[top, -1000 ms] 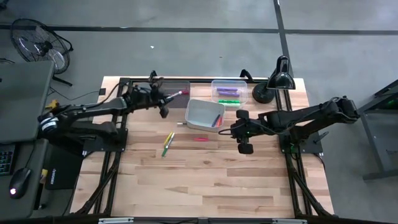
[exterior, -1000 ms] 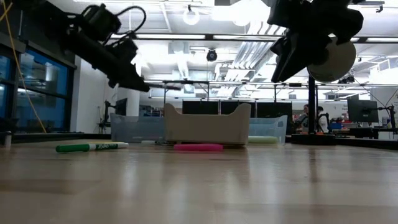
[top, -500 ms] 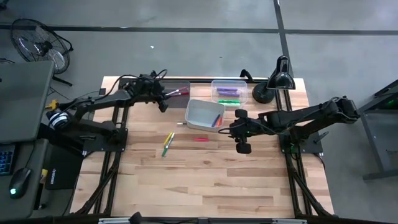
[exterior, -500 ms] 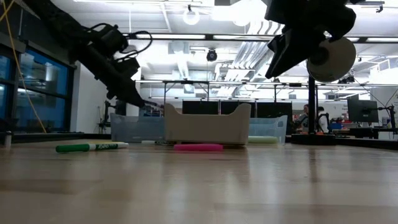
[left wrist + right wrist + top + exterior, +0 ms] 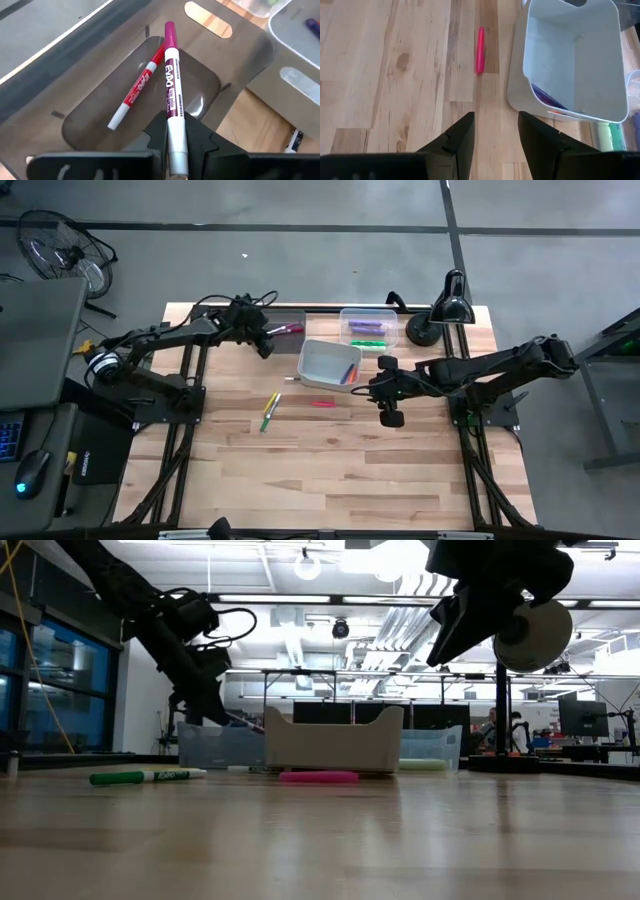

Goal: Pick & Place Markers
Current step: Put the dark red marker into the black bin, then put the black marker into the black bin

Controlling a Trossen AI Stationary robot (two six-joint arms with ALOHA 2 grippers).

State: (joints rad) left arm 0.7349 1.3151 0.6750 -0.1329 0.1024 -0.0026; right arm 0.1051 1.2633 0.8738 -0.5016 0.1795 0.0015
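Swinging over the smoky clear plastic bin (image 5: pixel 210 75), the left end effector (image 5: pixel 176 145) clamped a magenta-capped white marker (image 5: pixel 172 95) above a red marker (image 5: pixel 135 95); the right end effector (image 5: pixel 495 135) hovered unclenched beside the white tub (image 5: pixel 570 65).

The left gripper (image 5: pixel 268 335) sits over the dark bin (image 5: pixel 285 323) at the far edge of the table (image 5: pixel 330 470), fingers closed on a magenta marker (image 5: pixel 287 330) that points out ahead of them. The right gripper (image 5: pixel 374 389) hangs just beside the white bin (image 5: pixel 322 365); a pink marker (image 5: pixel 322 403) lies on the wood ahead of its fingers. A green marker (image 5: pixel 267 420) and a yellow marker (image 5: pixel 271 404) lie together farther off. A clear bin (image 5: pixel 367 313) and a black lamp (image 5: pixel 444 308) stand at the far edge.
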